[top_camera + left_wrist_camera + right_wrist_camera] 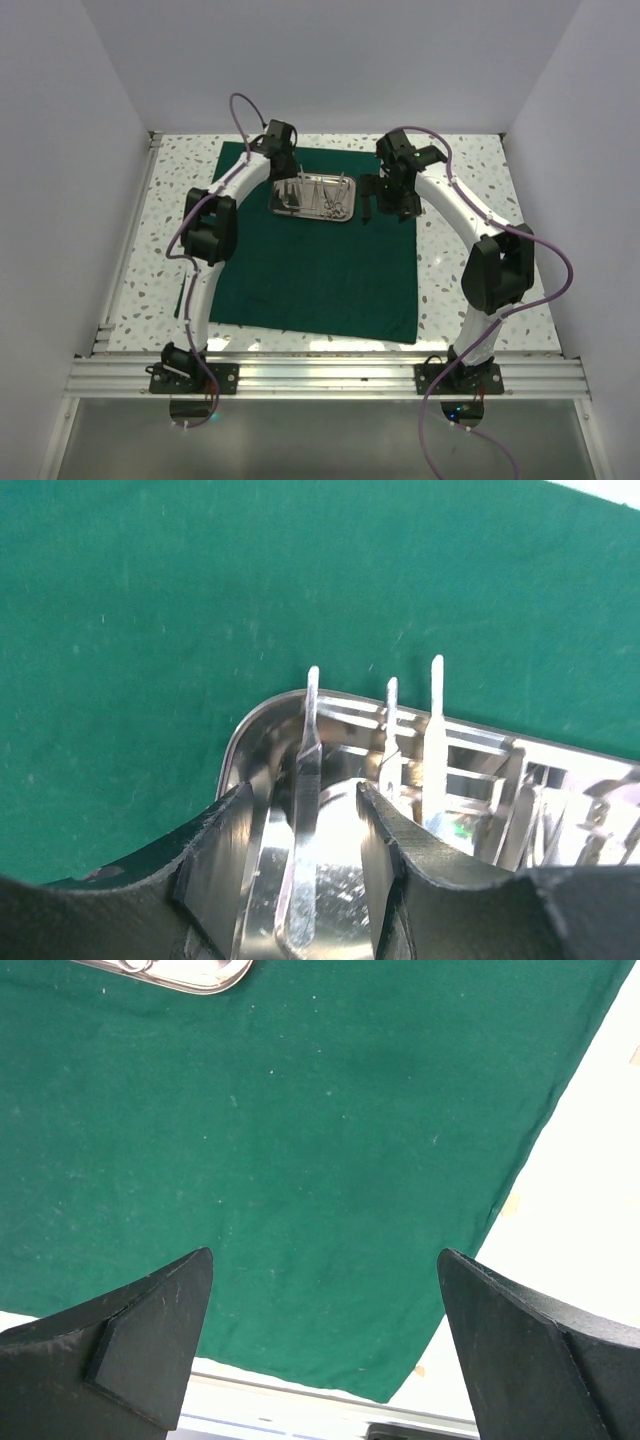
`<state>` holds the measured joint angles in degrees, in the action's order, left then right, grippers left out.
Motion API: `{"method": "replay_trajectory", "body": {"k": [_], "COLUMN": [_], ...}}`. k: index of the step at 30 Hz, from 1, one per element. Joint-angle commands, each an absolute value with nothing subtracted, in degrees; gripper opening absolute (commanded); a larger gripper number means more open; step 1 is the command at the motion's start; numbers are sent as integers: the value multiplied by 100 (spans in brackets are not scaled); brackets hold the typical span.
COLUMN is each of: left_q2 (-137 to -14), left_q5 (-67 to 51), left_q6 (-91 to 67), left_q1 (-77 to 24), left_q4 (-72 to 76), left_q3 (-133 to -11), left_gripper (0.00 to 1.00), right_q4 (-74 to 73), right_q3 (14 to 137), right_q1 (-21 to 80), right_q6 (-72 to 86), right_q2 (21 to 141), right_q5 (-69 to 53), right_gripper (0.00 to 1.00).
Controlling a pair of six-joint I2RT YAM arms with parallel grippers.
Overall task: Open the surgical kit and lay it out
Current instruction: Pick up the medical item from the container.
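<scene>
The surgical kit lies opened out: its dark green cloth (320,270) is spread flat on the table, and the shiny steel tray (313,197) sits on its far part. Thin silver instruments (325,195) lie in the tray. My left gripper (284,183) hangs over the tray's left end (250,725). Its jaws are open, one on each side of a flat silver instrument (305,810), with a gap on both sides. Two more instrument tips (435,730) stick up over the rim. My right gripper (325,1255) is wide open and empty above the cloth (300,1110), right of the tray (200,975).
The speckled white tabletop (170,230) shows round the cloth, with white walls close on three sides. An aluminium rail (330,375) carrying both arm bases runs along the near edge. The cloth's right edge (545,1130) lies near the right gripper.
</scene>
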<state>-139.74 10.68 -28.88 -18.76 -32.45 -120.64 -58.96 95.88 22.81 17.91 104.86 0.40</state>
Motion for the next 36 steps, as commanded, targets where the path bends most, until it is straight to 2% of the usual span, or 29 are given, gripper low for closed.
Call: {"method": "replay_trajectory", "body": {"k": [1,11,20,33,36], "left_q2": [-14193,-14695,-14827,-15029,-15091], "left_q5": [1283,1468,1441,1599,1635], "left_q6": [-2813,-2716,-2654,-2558,-2531], "left_q1": [-1828,-1881,-1951,-2065,-2057], "left_q4": [-3374,-3709,-3753,-3946,-4025], "left_q3": [-12568,-12893,-12955,-12885,-12867], "left_gripper": [50,48,34,31,19], "right_q4": [-5836,-5766,-5730,-5669,-5660], "right_q3": [9598,9563,9615,9439,9422], "right_q1": [2241,2162,2039,1951,1942], "right_q6": [1644,1644,1661,1644,1652], "right_q2": [10485,10555,10644,10529,10520], "right_q5": [-114,-211,-352,-325,-334], "right_gripper": [98,98,98,98,98]}}
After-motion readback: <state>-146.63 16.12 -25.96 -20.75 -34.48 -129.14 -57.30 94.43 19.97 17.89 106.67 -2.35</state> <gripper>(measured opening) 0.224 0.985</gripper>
